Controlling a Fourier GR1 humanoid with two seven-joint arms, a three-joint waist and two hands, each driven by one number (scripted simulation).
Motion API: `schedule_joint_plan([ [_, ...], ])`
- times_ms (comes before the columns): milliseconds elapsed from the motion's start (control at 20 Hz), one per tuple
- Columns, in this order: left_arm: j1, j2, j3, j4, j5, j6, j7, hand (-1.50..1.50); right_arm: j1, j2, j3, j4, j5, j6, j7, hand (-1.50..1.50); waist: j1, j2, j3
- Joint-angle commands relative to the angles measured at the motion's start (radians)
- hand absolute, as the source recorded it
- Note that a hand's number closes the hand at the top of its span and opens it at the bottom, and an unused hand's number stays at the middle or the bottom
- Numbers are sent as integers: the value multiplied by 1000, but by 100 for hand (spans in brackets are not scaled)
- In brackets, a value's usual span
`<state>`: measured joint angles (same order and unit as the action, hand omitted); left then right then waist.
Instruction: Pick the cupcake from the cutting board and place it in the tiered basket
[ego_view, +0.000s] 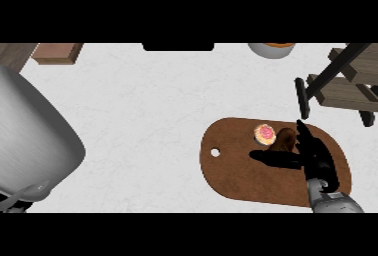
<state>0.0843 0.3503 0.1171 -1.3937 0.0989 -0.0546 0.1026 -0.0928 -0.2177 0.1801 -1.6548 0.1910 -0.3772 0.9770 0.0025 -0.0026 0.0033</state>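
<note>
The right hand (314, 150) was seen over the brown cutting board (236, 175), fingers extended and thumb spread wide toward the cupcake (264, 133), nothing being held. The pink-frosted cupcake was located just beside the hand, to its left and slightly ahead of the thumb, standing on the board. The dark-framed tiered basket (347, 82) was placed ahead of the fingertips, to the right, beyond the board's edge.

White marbled counter (148, 100), wooden block (57, 53) at its far-left corner
</note>
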Motion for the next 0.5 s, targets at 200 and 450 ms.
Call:
schedule_joint_plan([
  [200,8,9,50,-77,4,-51,85,0,-5,85,-17,90,30,11,-49,-150,1,2,-3],
  [450,-53,-46,44,54,-65,-30,34,0,-108,92,-80,168,39,51,-54,-150,-1,3,-3],
])
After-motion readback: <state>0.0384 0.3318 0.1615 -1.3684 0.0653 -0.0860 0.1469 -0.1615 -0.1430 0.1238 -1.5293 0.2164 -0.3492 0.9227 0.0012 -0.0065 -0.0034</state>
